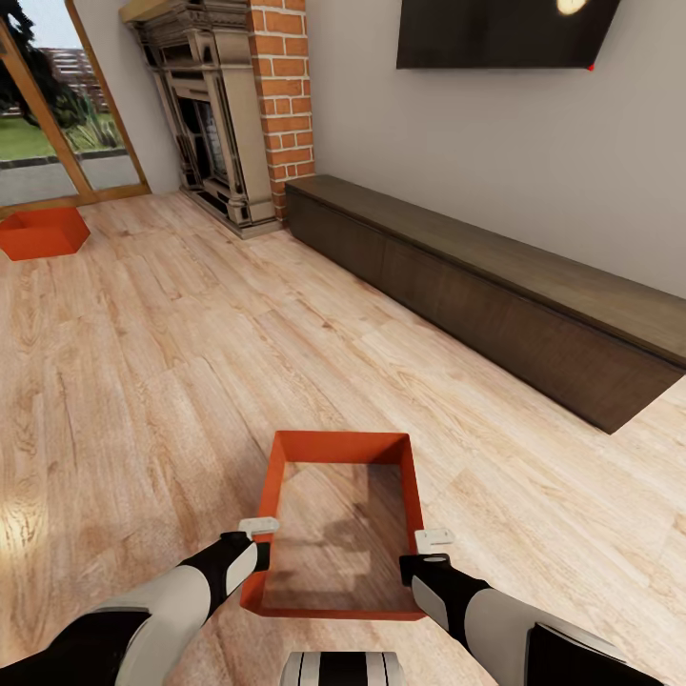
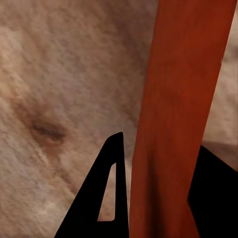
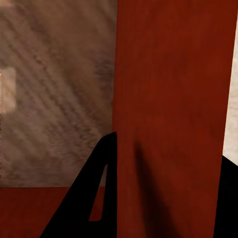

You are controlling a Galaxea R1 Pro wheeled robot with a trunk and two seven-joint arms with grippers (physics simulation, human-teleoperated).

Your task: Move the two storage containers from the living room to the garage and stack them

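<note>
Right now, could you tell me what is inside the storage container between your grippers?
The near storage container looks empty: only its wood-toned bottom with arm shadows shows. The corners under the left gripper and right gripper are hidden.

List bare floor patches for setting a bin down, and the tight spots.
Open plank floor between the far container and the near container; also a strip right of it, short of the bench. Tight: both grippers, left and right, straddle the near container's walls.
</note>
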